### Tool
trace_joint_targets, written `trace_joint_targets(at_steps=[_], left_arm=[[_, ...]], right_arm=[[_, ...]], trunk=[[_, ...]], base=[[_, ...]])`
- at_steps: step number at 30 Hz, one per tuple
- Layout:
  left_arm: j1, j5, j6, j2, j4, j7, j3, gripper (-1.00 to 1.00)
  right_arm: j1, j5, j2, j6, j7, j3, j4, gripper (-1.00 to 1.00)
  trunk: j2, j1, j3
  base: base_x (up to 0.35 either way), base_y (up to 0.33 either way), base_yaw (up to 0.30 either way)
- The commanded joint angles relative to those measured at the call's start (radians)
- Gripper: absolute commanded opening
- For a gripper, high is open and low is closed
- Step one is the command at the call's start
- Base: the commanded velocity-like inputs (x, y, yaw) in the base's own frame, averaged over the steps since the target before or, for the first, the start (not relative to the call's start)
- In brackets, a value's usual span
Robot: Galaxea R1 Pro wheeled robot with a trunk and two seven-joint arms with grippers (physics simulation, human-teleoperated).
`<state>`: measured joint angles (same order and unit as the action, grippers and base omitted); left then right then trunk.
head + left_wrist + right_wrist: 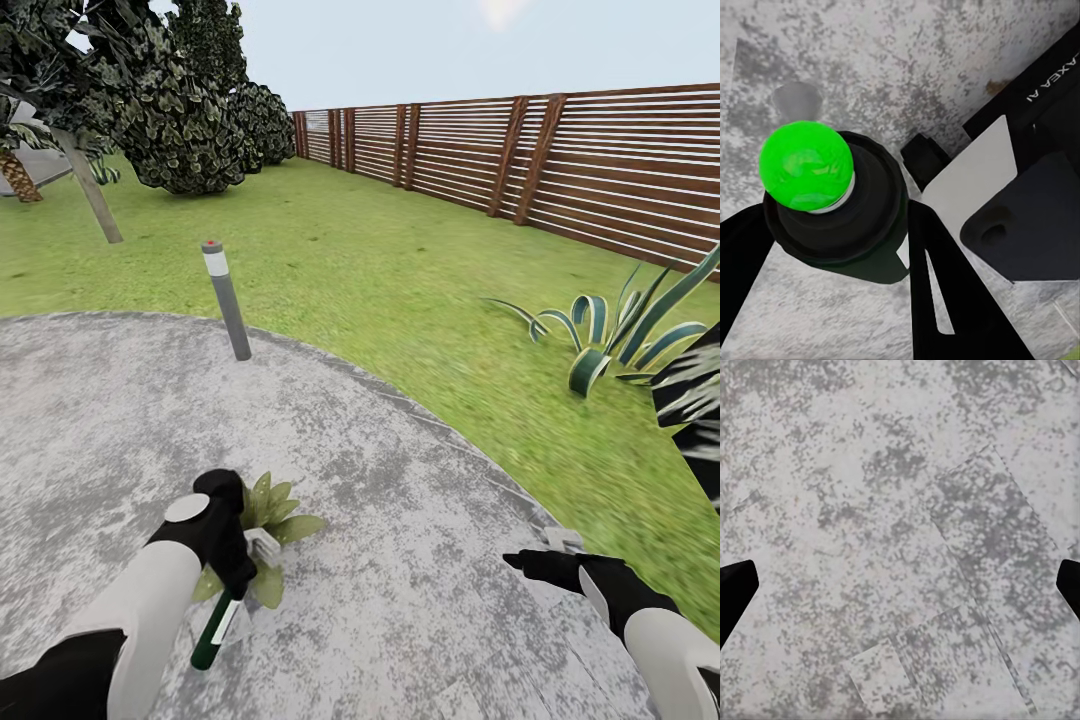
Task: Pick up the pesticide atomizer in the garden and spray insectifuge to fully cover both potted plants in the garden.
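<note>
Here, from the head camera, the robot stands on a round paved patch [400,480] of mottled grey stone with green lawn [400,260] spreading beyond it to a brown slatted fence [560,160]. The left gripper [232,590] is low at the lower left, pointing down, and the bottle [213,630] hangs from it at a slant, dark and slim with a white label. Right behind that gripper and partly hidden by it sits a small potted plant [275,515], its pointed green leaves fanning out over the stone. A grey lamp post [226,300] with a red dot on top stands tilted at the far edge of the patch. A striped spiky agave [610,335] grows on the grass to the right, and dark leafy trees [180,100] fill the upper left. The right gripper [535,560] hangs over the stone at the lower right, holding nothing.

In the left wrist camera the bottle [840,217] is seen from its top end, a bright green dot [806,166] capping a black round body. The two black fingers [945,292] are clamped against its sides. Mottled grey stone lies beneath, and part of the robot's black and white body [1020,195] sits to one side.

In the right wrist camera the two black fingertips [735,589] show at opposite edges, spread wide apart, with the speckled grey paving [900,525] between them.
</note>
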<state>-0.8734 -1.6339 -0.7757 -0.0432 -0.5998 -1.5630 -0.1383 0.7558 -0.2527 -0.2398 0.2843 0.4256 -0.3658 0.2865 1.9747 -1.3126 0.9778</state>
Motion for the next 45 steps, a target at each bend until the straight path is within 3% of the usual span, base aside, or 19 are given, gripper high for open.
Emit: trace_joint_targets(at_steps=[1, 5, 7, 12, 16, 19, 24, 32, 36, 38, 40, 45], left_arm=[[-0.001, -0.01, -0.009, -0.002, -0.001, -0.008, -0.007, -1.0], [-0.002, -0.009, -0.01, -0.005, 0.001, -0.008, -0.003, -1.0], [-0.002, -0.008, -0.009, -0.018, 0.005, -0.008, -0.002, -1.0], [-0.001, -0.003, 0.001, -0.032, 0.097, -0.008, -0.003, -1.0], [0.003, 0.039, 0.005, -0.031, 0.143, -0.008, -0.005, -1.0], [0.005, 0.046, 0.005, -0.031, 0.146, -0.008, -0.002, -1.0], [0.005, 0.048, 0.004, -0.032, 0.129, -0.007, -0.001, -1.0], [0.003, 0.046, 0.004, -0.032, -0.009, -0.008, 0.002, -1.0], [0.0, 0.045, 0.004, -0.032, -0.066, -0.008, 0.048, -1.0], [-0.001, 0.044, 0.003, -0.032, -0.098, -0.008, 0.124, -1.0], [-0.002, 0.042, 0.002, -0.031, -0.135, -0.008, 0.159, -1.0], [-0.002, 0.04, 0.001, -0.03, -0.157, -0.008, 0.18, -1.0]], right_arm=[[0.0, -0.01, 0.001, 0.005, 0.007, -0.009, 0.002, 1.0], [0.0, -0.01, 0.001, 0.006, 0.007, -0.009, 0.002, 1.0], [0.0, -0.01, 0.001, 0.005, 0.007, -0.009, 0.002, 1.0], [0.0, -0.009, 0.001, 0.005, 0.007, -0.009, 0.002, 1.0], [0.0, -0.01, 0.001, 0.005, 0.007, -0.009, 0.002, 1.0], [0.0, -0.01, 0.002, 0.005, 0.007, -0.009, 0.002, 1.0], [0.0, -0.01, 0.004, 0.006, 0.007, -0.009, 0.002, 1.0], [0.0, -0.01, 0.004, 0.005, 0.007, -0.009, 0.002, 1.0], [0.0, -0.01, 0.004, 0.006, 0.007, -0.009, 0.002, 1.0], [0.0, -0.01, 0.004, 0.005, 0.007, -0.009, 0.002, 1.0], [0.0, -0.01, 0.004, 0.005, 0.007, -0.009, 0.002, 1.0], [0.0, -0.01, 0.004, 0.006, 0.007, -0.009, 0.002, 1.0]], trunk=[[0.0, 0.0, 0.001], [0.0, 0.0, 0.001], [0.0, 0.0, 0.001], [0.0, 0.0, 0.001], [0.0, 0.0, 0.001], [0.0, 0.0, 0.001], [0.0, 0.0, 0.001], [0.0, 0.0, 0.001], [0.0, 0.0, 0.001], [0.0, 0.0, 0.001], [0.0, 0.0, 0.001], [0.0, 0.0, 0.001]], base=[[0.0, 0.0, 0.0], [0.0, 0.0, 0.0], [0.0, 0.0, 0.0], [0.0, 0.0, 0.0], [0.0, 0.0, 0.0], [0.0, 0.0, 0.0], [-0.091, -0.024, 0.0], [-0.279, -0.007, 0.0], [-0.034, 0.0, 0.0], [-0.005, 0.0, 0.0], [-0.002, 0.0, 0.0], [0.0, 0.0, 0.0]])
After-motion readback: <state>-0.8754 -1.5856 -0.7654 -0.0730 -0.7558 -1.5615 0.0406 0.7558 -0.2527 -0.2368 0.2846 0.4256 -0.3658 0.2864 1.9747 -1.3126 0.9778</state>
